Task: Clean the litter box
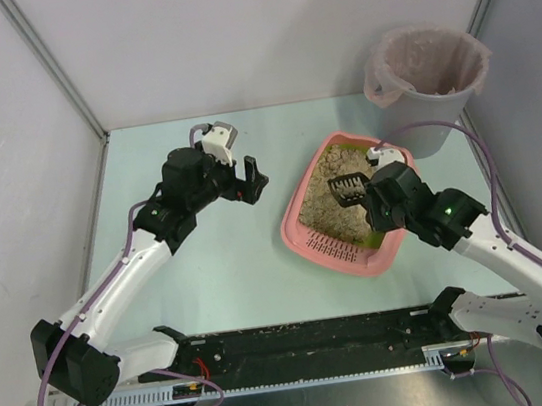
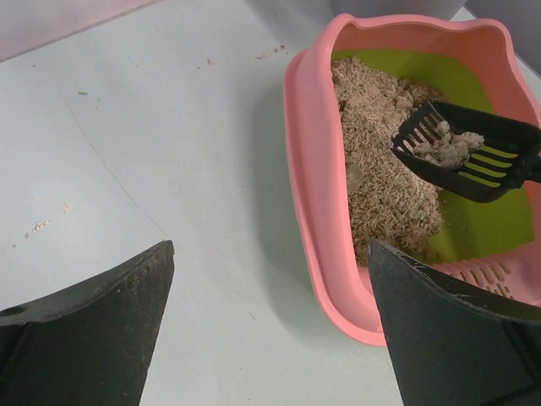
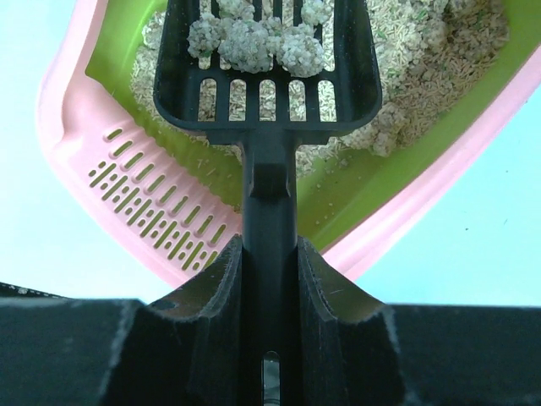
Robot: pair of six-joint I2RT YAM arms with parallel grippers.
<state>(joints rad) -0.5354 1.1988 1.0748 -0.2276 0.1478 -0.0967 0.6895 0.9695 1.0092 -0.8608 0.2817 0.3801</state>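
The pink litter box (image 1: 300,231) lies right of centre, with green lining and beige litter; it also shows in the left wrist view (image 2: 306,169) and the right wrist view (image 3: 76,135). My right gripper (image 1: 377,200) is shut on the handle of the black slotted scoop (image 1: 349,189), held over the box. The scoop (image 3: 266,63) carries several grey clumps (image 3: 254,38); its handle sits between my right gripper (image 3: 270,254) pads. It also shows in the left wrist view (image 2: 473,156). My left gripper (image 1: 250,179) hovers open and empty left of the box; its wrist view (image 2: 270,262) shows bare table between the fingers.
A grey round bucket (image 1: 425,80) lined with a pinkish bag stands at the back right, beyond the box. A few litter crumbs (image 2: 38,227) lie on the pale green table (image 1: 219,261). Grey walls close in the back and sides.
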